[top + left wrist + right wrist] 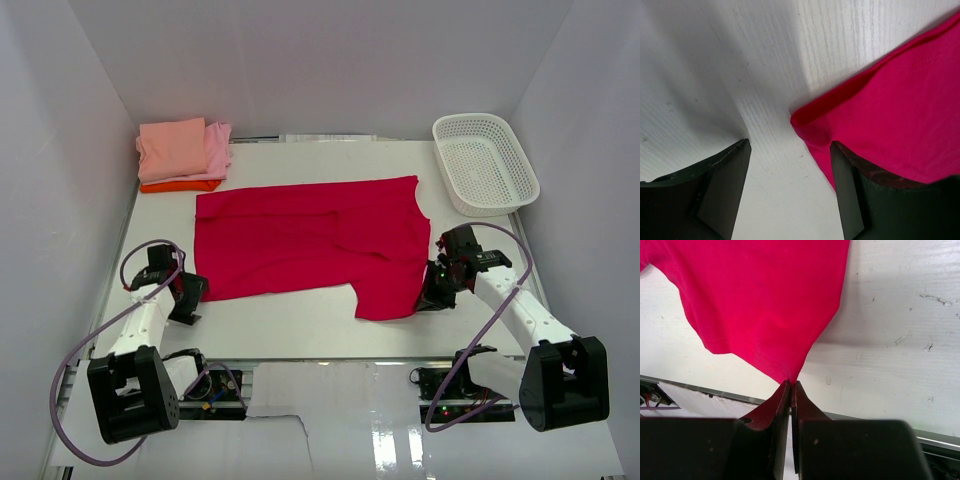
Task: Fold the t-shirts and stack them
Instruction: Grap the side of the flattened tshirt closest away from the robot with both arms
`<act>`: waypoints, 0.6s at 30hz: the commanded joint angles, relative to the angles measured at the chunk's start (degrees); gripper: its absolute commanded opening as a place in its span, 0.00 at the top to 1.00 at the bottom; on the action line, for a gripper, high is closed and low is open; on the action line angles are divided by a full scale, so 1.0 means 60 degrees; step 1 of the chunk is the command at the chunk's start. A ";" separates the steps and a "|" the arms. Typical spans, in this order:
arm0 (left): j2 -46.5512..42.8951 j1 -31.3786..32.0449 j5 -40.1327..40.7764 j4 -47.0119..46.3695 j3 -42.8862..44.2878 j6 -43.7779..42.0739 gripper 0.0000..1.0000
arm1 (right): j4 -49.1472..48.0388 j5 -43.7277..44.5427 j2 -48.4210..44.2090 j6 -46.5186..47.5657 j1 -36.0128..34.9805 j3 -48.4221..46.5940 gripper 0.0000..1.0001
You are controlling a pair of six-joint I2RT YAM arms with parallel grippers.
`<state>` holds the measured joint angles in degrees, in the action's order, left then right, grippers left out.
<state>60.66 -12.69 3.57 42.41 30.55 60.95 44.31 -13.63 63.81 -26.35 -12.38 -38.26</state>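
A: Red shirt (310, 240), where?
B: Centre of the top view, lying flat on the table (300, 325), one sleeve poking toward the lower right. Already folded in half lengthwise.
A: The others?
B: Folded shirts (185, 152) in the upper left corner, stacked: salmon on top, pink under it, orange at the bottom. Those look done.
A: Right gripper (791, 385)?
B: Fingers pressed together, pinching the red shirt's lower right corner. The cloth pulls into a peak at the tips.
A: Left gripper (790, 147)?
B: Fingers spread, straddling the shirt's lower left corner. The corner lies between them, nothing clamped.
A: Progress?
B: Late stage, I'd say. Three are stacked and one is left. It needs the second corner gripped, then the remaining folds, then a carry to the pile. Basket (485, 162) sits upper right, well apart from the shirts.
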 commanded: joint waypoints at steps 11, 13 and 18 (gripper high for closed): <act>0.0187 -0.0068 0.0108 -0.1561 -0.0506 0.0418 0.31 | 0.0319 0.0147 -0.0103 0.0187 0.0013 -0.0420 0.92; 0.0216 -0.0068 0.0122 -0.1605 -0.0491 0.0418 0.34 | 0.0319 0.0147 -0.0103 0.0187 0.0013 -0.0420 0.92; 0.0334 -0.0083 -0.0024 -0.1868 -0.0608 0.0433 0.46 | 0.0319 0.0162 -0.0103 0.0187 0.0013 -0.0435 0.92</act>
<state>62.11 -12.71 3.62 32.84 27.88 62.98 45.25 -13.37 63.81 -26.26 -12.38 -38.59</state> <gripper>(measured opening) 0.556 0.081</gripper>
